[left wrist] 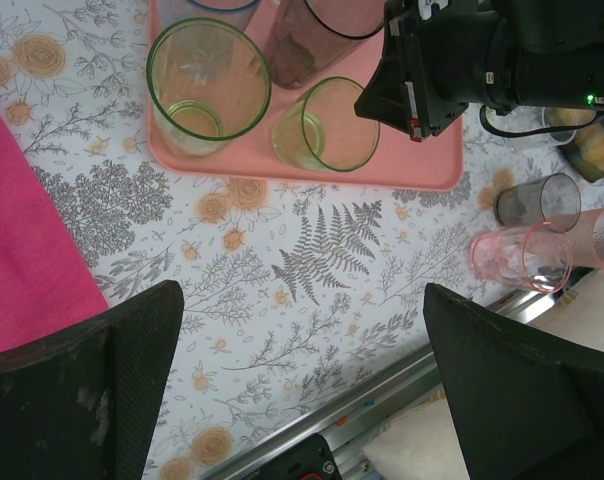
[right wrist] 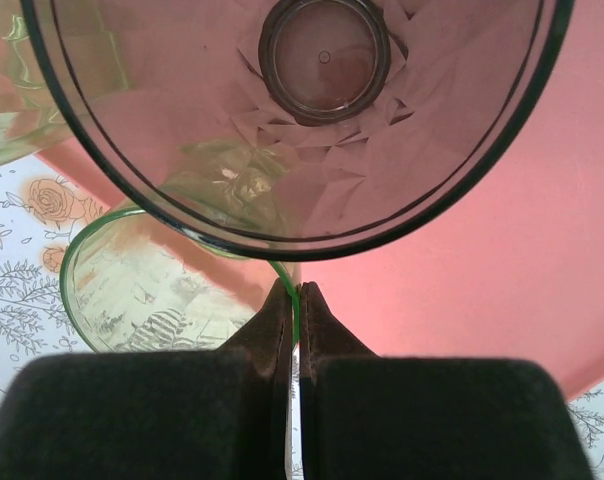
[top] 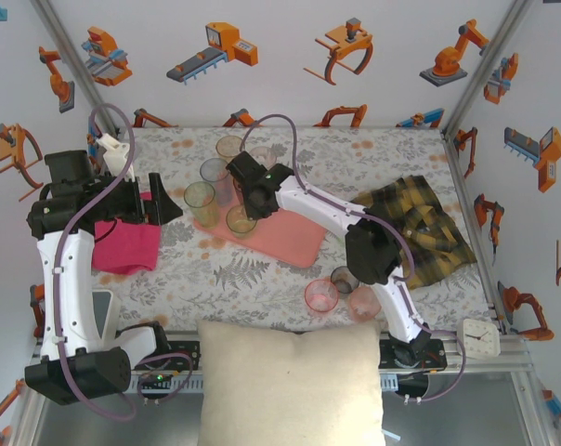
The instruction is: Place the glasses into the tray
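**Asker:** How does the right gripper [right wrist: 295, 296] stand?

**Observer:** Its jaws are pinched tight on the rim of a pale-green translucent plastic tumbler [right wrist: 142, 290]. That tumbler sits on the flat salmon-pink tray with a low rim [right wrist: 482, 250], toward the tray's 9 o'clock end in the top view.

**Asker:** And the other glasses?

**Observer:** A second green tumbler [top: 200, 198] and a smoky-pink tumbler [top: 215, 172] stand just beside it, at about 10 and 11 o'clock. A pale clear tumbler [top: 229, 147] stands beyond them; whether it is on the tray cannot be told. Three more lie on the floral tablecloth [top: 262, 279] at 5 o'clock from the tray: a pink tumbler [top: 320, 295], a smoky-grey tumbler [top: 345, 279] and a rosy tumbler [top: 362, 302].

**Asker:** The left gripper [left wrist: 302, 300]?

**Observer:** Its jaws are spread wide with nothing between them. It is above the tablecloth at the tray's 9 o'clock, near the magenta cloth [top: 127, 243].
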{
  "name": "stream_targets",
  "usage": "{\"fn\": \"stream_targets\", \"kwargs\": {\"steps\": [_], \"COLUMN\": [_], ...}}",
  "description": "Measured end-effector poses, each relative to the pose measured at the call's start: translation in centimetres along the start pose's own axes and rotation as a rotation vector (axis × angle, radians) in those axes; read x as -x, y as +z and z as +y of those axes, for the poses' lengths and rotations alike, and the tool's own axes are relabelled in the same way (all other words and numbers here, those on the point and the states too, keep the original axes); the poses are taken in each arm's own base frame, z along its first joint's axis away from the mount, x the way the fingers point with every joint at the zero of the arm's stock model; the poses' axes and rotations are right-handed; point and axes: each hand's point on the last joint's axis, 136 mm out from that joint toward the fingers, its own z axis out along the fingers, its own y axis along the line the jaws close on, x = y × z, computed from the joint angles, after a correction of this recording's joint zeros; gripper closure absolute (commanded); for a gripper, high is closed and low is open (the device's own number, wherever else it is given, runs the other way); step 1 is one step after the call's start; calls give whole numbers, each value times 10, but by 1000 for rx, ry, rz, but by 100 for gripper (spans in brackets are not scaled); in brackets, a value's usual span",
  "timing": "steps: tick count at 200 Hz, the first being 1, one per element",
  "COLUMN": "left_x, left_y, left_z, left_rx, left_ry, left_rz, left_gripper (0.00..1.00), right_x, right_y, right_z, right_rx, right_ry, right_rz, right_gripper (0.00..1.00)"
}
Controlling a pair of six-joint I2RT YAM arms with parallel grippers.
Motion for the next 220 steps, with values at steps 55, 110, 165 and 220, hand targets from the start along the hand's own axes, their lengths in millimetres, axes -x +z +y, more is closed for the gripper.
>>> {"fn": "stream_targets", "kwargs": {"steps": [55,110,165,220], "left_x": [0,0,-1,-1], "left_y": [-2,-2,-2,-3], "left_z": [-1,-2,-2,-1], "left_rx": [1,1,2,3], "left_ry": [4,6,4,3], "left_rz": [-6,-7,-7,-7], "left_gripper": [3,3,3,3], "right_x": [1,3,2,1], "right_y": [-1,-3,0,2], "right_z": [1,6,9,9], "right_rx": [6,27,31,30], "right_ry": [1,2,0,-2], "right_rz": [-2,0,3,6], "right_gripper": [99,97,94,86]}}
